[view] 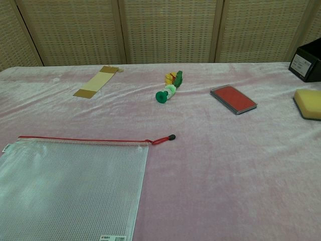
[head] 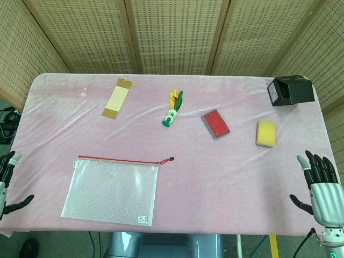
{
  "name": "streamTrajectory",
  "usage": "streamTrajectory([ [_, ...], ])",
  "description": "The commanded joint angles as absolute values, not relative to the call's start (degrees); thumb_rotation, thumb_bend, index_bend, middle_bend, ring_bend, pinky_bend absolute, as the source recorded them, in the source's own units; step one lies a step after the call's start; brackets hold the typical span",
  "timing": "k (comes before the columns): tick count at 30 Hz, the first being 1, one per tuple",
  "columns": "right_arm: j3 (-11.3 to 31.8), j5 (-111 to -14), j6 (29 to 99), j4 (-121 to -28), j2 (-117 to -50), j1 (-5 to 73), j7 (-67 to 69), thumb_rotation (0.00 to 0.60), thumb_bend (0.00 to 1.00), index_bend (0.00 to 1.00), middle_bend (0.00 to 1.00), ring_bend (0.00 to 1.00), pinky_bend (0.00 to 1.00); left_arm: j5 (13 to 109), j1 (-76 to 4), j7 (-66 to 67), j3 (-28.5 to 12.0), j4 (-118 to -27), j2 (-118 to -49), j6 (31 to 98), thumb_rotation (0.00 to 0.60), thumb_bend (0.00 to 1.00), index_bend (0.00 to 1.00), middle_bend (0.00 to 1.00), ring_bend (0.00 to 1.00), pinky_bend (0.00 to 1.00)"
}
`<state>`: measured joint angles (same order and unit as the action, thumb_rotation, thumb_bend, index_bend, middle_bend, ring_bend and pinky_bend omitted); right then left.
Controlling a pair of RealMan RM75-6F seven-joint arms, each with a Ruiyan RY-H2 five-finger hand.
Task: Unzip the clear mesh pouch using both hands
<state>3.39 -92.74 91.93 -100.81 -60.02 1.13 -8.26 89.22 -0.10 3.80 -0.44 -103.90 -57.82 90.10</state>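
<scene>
The clear mesh pouch [head: 110, 191] lay flat on the pink tablecloth [head: 215, 177] toward the near left part of the table, its red zipper [head: 117, 160] running along the far edge and closed along its whole length, with the red pull cord and its dark bead [head: 171, 158] trailing off past the pouch's right corner. My left hand [head: 7, 183] sat at the left edge of the table, just beside the pouch's left side but not touching it; only part of it showed in the head view, fingers apart and holding nothing. My right hand [head: 322, 188] was at the near right edge, well apart from the pouch, palm down with its fingers open but close together and empty. Neither hand showed in the chest view, where the pouch filled the lower left and the bead rested on bare cloth. Farther back on the cloth lay a tan cardboard strip [head: 117, 98] at the left, a green and yellow toy [head: 173, 108] near the middle, a red pad in a grey frame [head: 215, 124] to its right, a yellow sponge [head: 266, 133] beyond that, and a black box [head: 290, 90] at the far right corner.
</scene>
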Motion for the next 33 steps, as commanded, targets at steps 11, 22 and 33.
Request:
streamTrajectory([
  [11, 3.5, -92.4, 91.7, -101.1, -59.7, 1.2, -8.3, 0.6, 0.0, 0.0, 0.0, 0.0, 0.0, 88.9, -3.7, 7.3, -3.3, -102.9, -61.1, 87.5, 0.6, 0.0, 0.0, 0.18, 0.13, 0.05],
  [22, 4.5, -89.8, 89.9, -100.2, -61.0, 2.1, -11.4, 0.6, 0.0, 0.0, 0.0, 0.0, 0.0, 73.2, -24.0, 24.3, -14.9, -110.0, -68.4, 65.3, 0.6, 0.0, 0.15, 0.96, 0.9, 0.99],
  [33, 5.5, -86.6, 88.8, -99.3, -61.9, 2.6, -13.8, 0.6, 0.0, 0.0, 0.0, 0.0, 0.0, 44.6, -44.9, 40.7, -19.9, -103.7, -81.8, 54.8, 0.6, 0.07, 0.31, 0.98, 0.92, 1.0],
])
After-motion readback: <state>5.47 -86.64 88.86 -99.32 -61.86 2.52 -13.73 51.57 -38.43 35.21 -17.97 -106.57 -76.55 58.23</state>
